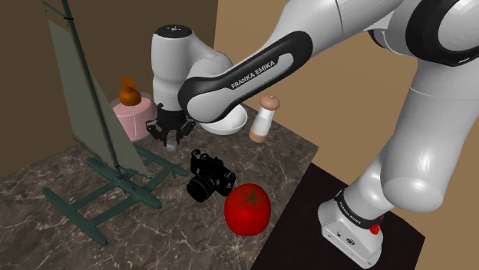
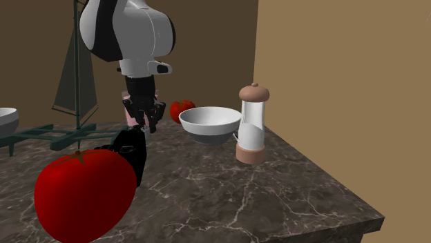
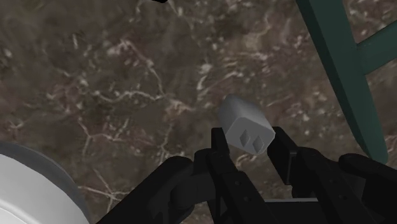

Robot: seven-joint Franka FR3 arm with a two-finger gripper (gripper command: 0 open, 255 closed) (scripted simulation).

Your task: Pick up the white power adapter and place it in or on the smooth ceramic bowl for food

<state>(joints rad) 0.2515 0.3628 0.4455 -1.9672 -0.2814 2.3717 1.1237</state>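
Note:
The power adapter (image 3: 245, 124) is a small grey-white block with two slots on its end face. My gripper (image 3: 250, 145) is shut on it, one black finger on each side, over the dark marble counter (image 3: 127, 83). In the shoulder view the gripper (image 1: 170, 132) points down just left of the white bowl (image 1: 230, 123), which the arm partly hides. In the second exterior view the gripper (image 2: 144, 116) hangs left of the same smooth white bowl (image 2: 211, 123). I cannot tell whether the adapter touches the counter.
A pink soap dispenser (image 1: 130, 111) and a green sail-shaped stand (image 1: 92, 130) are left of the gripper in the shoulder view. A black camera (image 1: 209, 176) and a red tomato (image 1: 247, 209) lie right of the stand. A pepper mill (image 1: 265, 119) stands right of the bowl, near the counter's edge.

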